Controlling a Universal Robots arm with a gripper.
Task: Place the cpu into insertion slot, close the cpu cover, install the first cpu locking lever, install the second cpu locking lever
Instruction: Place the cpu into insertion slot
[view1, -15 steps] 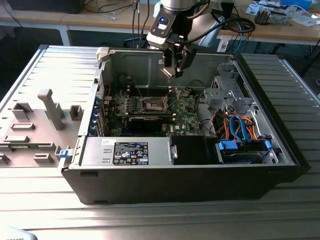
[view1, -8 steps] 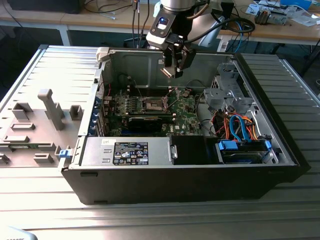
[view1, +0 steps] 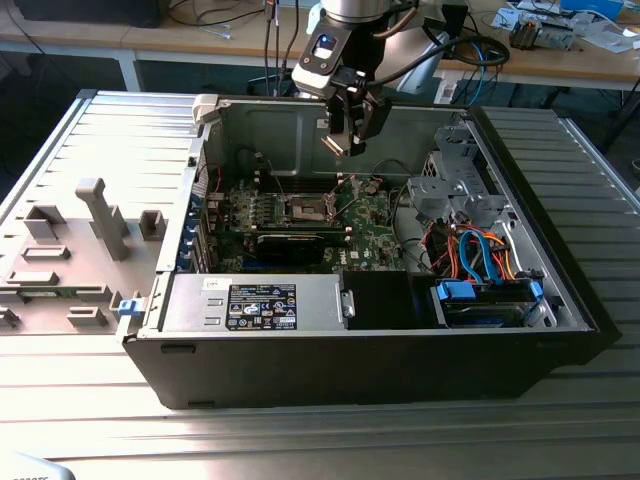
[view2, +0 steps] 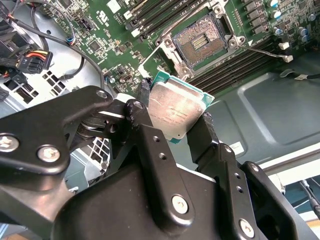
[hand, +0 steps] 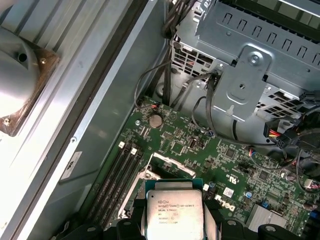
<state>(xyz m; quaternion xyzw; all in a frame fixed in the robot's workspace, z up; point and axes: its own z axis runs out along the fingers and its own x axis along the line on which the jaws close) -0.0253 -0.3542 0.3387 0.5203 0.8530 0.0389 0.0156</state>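
Jaws clamped on two opposite edges of the chip (view2: 176, 111) hold it over the open computer case (view1: 300, 375); the empty socket (view2: 202, 42) lies on the green board (view1: 375, 232) below, slightly toward the exterior view's left

Open space over the insertion slot (view2: 202, 41), memory slots (view2: 227, 70) on both sides, drive cage (hand: 250, 75) nearby.

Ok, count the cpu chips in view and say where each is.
1. The cpu is held in the gripper above the motherboard; the insertion slot lies bare, so none sits there.
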